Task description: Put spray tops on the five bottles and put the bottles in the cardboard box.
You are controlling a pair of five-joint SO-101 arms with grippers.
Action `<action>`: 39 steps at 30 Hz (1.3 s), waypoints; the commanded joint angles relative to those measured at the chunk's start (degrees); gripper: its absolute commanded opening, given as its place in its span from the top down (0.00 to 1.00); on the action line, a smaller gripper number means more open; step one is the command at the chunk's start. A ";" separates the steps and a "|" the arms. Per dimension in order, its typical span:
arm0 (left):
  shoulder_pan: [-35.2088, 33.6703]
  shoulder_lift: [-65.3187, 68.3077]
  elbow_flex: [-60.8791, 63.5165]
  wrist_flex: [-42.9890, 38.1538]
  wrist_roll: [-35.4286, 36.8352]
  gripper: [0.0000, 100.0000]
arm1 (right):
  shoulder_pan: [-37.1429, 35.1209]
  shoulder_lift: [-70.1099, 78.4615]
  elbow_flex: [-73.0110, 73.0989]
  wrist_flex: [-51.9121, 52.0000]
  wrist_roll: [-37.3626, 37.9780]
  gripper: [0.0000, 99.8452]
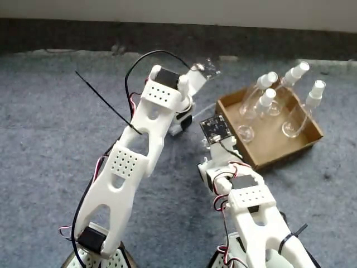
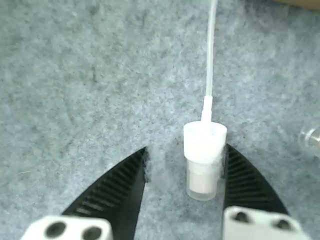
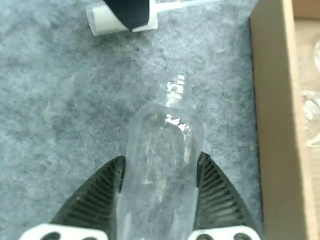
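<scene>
Listing, item one: left gripper (image 2: pixel 185 150), on the arm reaching to the upper centre of the high view. Its fingers are spread wide with nothing clamped. The white spray top (image 2: pixel 204 160) lies on the grey surface (image 2: pixel 75 75) between them, close against one finger, with its thin tube pointing away from the gripper. Item two: right gripper (image 3: pixel 161 157), fingers pressed against both sides of the clear uncapped bottle (image 3: pixel 162 135), whose neck points toward the spray top. Item three: cardboard box (image 1: pixel 262 161), upper right of the high view, containing four bottles (image 1: pixel 268 97) with tops fitted.
</scene>
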 commanded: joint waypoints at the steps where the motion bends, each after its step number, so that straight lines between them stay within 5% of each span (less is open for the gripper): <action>1: 0.84 -1.19 1.27 0.44 0.18 0.81 | 1.10 -0.48 -0.04 -0.31 0.62 0.98; 8: 1.36 -1.01 1.45 0.44 0.18 0.83 | 1.10 -0.48 -0.04 -0.31 0.70 0.98; 14: 1.36 0.57 1.45 0.18 0.53 1.00 | 1.10 -0.48 -0.04 -0.31 0.70 0.98; 23: 0.13 4.70 1.01 0.26 0.53 1.00 | 1.01 -0.48 0.04 -0.31 0.70 0.98; 39: -5.93 -11.38 7.60 0.53 0.62 1.00 | 0.84 -0.48 0.04 -0.40 0.70 0.98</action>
